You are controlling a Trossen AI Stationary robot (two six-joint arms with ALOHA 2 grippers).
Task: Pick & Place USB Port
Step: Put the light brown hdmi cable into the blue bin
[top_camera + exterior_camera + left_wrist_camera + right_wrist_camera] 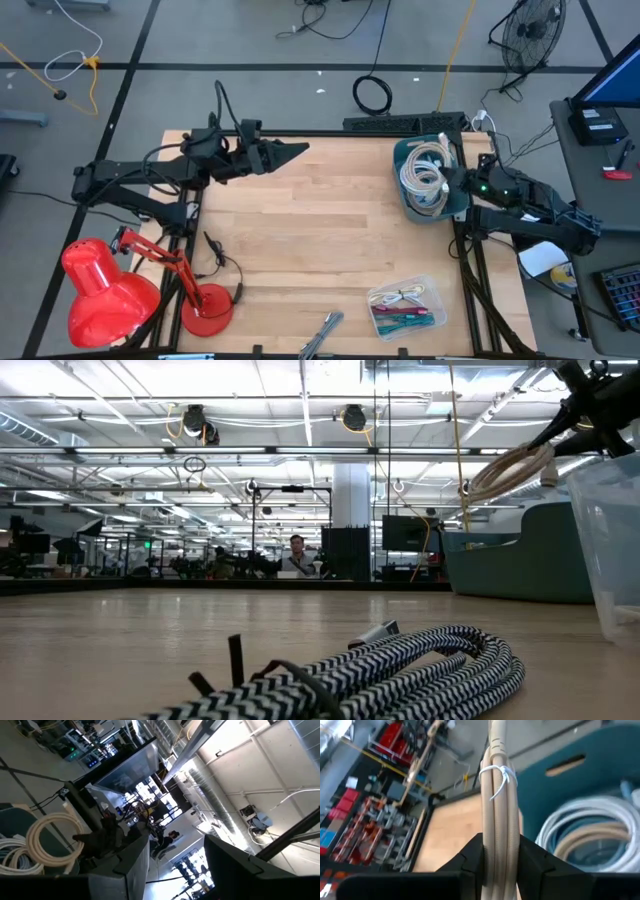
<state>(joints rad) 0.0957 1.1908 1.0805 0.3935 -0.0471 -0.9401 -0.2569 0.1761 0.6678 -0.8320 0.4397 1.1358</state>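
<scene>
Beige cable coil (497, 795) clamped in right gripper (499, 851) above teal bin (410, 205) — left gripper (290, 153) raised, parted, empty

The pale wooden desk (300, 230) carries a teal bin (410, 205) of coiled cables, a clear plastic tray (408, 303) of coloured cables, and a black-and-white braided cable (400, 670) at the front edge.

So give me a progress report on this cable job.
Done: the clear tray at the near edge already holds a few cables. In hand: the right gripper is shut on a beige coiled cable, lifted above the teal bin. Left: that cable isn't placed yet, and more white coils remain in the bin. The left gripper waits, open.
</scene>
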